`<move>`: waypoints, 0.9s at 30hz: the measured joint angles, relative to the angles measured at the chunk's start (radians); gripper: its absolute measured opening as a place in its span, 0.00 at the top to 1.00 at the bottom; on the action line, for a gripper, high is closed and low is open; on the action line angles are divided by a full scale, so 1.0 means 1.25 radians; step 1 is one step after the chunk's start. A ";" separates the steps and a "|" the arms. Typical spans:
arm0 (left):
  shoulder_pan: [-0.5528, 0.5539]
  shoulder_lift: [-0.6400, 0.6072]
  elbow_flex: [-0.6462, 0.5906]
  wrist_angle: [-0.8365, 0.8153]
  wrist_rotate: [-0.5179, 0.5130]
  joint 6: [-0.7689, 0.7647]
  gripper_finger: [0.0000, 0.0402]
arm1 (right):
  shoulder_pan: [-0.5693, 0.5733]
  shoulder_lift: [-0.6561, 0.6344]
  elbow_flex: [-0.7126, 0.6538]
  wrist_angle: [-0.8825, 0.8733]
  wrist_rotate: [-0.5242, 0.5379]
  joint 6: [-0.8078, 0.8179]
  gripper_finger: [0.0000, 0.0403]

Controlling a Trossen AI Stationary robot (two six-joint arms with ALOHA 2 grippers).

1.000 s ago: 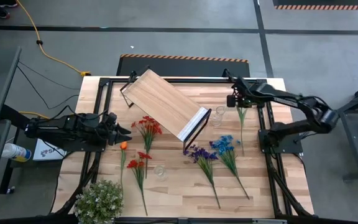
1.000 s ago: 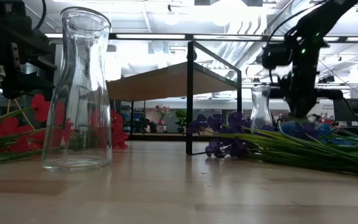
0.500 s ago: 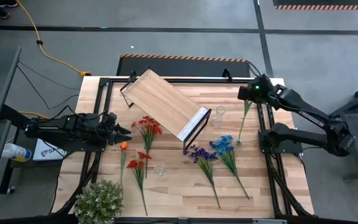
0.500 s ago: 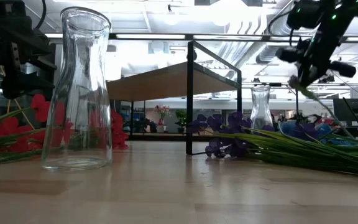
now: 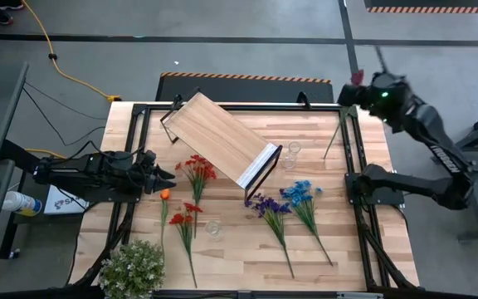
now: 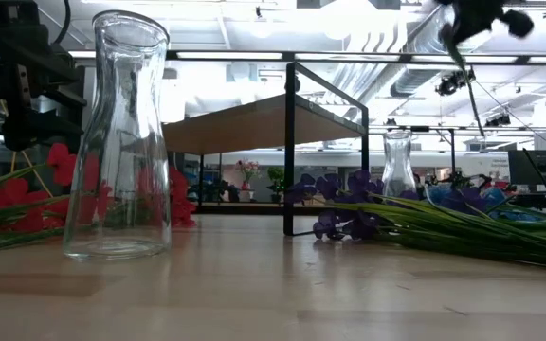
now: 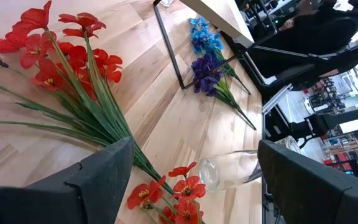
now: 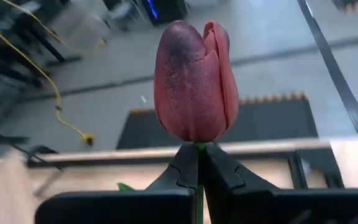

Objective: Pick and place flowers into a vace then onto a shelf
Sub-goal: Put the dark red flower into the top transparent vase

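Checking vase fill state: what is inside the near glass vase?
Nothing visible inside the near glass vase; red flowers only show through it from behind. The right claw holds a dark red tulip.

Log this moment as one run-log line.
right hand: shut on dark red tulip, raised over table's far right corner | left hand: open, by red flowers

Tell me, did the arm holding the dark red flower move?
Yes. The right gripper, shut on the dark red flower, has risen and swung outward past the table's far-right corner, away from the small vase.

Your shelf (image 5: 222, 139) blocks the surface's middle, flowers (image 5: 295, 208) crowd the front, bare boards (image 5: 363, 208) at right.
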 joint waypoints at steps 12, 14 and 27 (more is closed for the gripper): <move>0.000 0.000 0.000 0.000 0.000 0.000 0.06 | 0.012 0.115 0.262 0.003 -0.002 -0.125 1.00; 0.000 0.000 0.000 0.000 0.000 0.000 0.06 | 0.023 0.138 0.291 0.009 0.000 -0.141 1.00; 0.000 0.000 0.000 0.000 0.000 0.000 0.06 | 0.095 0.234 0.339 0.136 -0.005 -0.209 1.00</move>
